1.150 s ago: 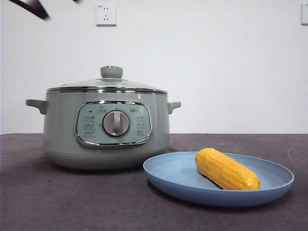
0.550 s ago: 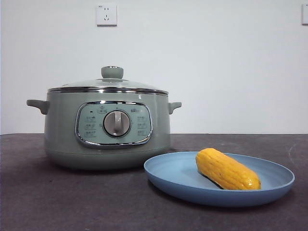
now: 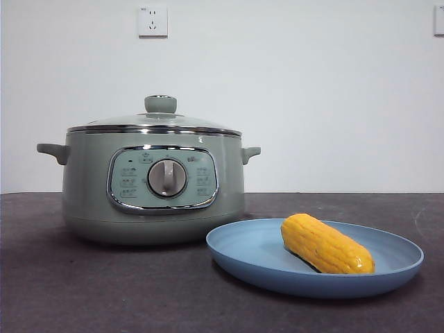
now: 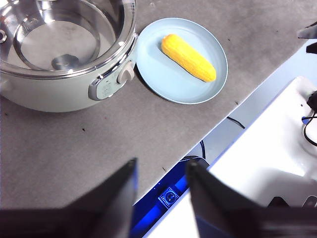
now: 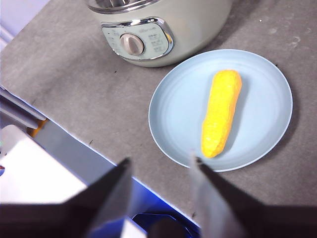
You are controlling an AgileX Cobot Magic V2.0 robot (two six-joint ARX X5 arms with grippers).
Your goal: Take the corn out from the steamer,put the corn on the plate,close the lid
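Observation:
The pale green steamer [image 3: 152, 201] stands on the dark table with the glass lid [image 3: 156, 121] resting on it. It also shows in the left wrist view [image 4: 59, 94] and the right wrist view [image 5: 188, 25]. The light-blue plate [image 3: 250, 253] lies right of the pot. The yellow corn [image 3: 326, 244] lies on the plate, as the wrist views also show [image 4: 188, 57] [image 5: 220, 119]. My left gripper [image 4: 161, 173] is open and empty, high above the table's front edge. My right gripper [image 5: 161, 166] is open and empty, high above the plate's near side. Neither arm shows in the front view.
The table's front edge [image 4: 218, 124] runs close to the plate, with the white robot base [image 4: 277, 139] beyond it. A wall socket [image 3: 152, 21] sits on the white wall behind the pot.
A black arm tip at the front view's top left corner has gone out of view. The pot, lid, plate and corn have not moved.

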